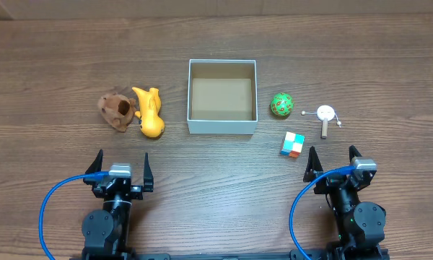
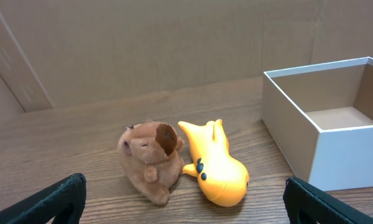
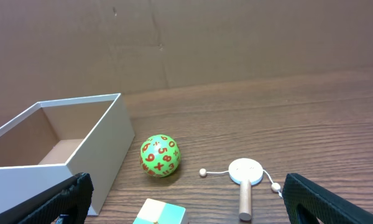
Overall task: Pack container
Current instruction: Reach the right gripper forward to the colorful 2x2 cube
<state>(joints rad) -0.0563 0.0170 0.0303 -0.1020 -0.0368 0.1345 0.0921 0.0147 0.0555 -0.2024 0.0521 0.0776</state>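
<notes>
Left, right jaws spread; container [image 1: 223, 128] centred, bare table [image 1: 216, 188] between.

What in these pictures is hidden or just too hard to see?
- Left wrist view: the container runs off the right edge, and its near wall hides part of its floor.
- Right wrist view: the colored cube is cut by the bottom edge, so only its top shows.
- Overhead view: the markings on the green ball are too small to read.
</notes>
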